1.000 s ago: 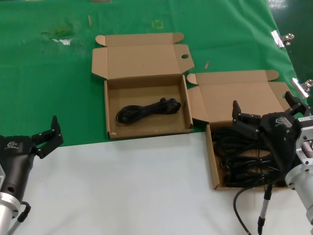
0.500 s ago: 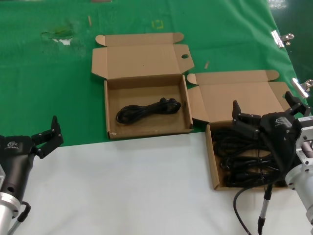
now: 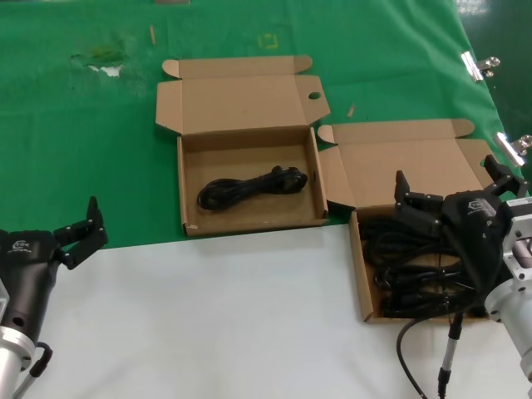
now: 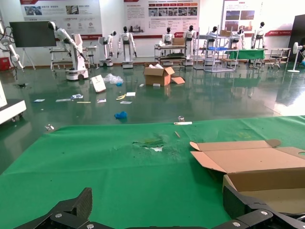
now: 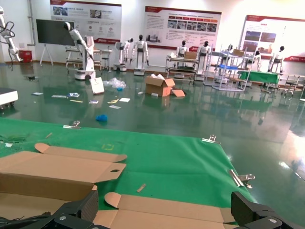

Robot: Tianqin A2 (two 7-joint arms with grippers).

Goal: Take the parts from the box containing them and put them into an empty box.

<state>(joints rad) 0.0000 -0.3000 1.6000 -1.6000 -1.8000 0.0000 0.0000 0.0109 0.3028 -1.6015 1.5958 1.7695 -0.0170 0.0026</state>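
Observation:
Two open cardboard cartons stand where the green cloth meets the white table. The right carton (image 3: pixel 358 274) holds several black power cords (image 3: pixel 386 249) in a pile. The middle carton (image 3: pixel 249 154) holds one looped cord (image 3: pixel 252 186). My right gripper (image 3: pixel 449 181) is open and empty, hovering over the right carton's cords; in the right wrist view (image 5: pixel 167 208) it faces that carton's raised lid (image 5: pixel 181 212). My left gripper (image 3: pixel 83 233) is open and empty at the lower left over the cloth's edge. In the left wrist view (image 4: pixel 159 206) the middle carton (image 4: pixel 259 164) shows ahead to one side.
Metal clips (image 3: pixel 479 65) pin the green cloth at the right edge. Torn marks and scraps (image 3: pixel 104 60) lie on the cloth at the far left. My thin black cable (image 3: pixel 449 353) hangs by the right arm. The white table (image 3: pixel 233 316) spans the front.

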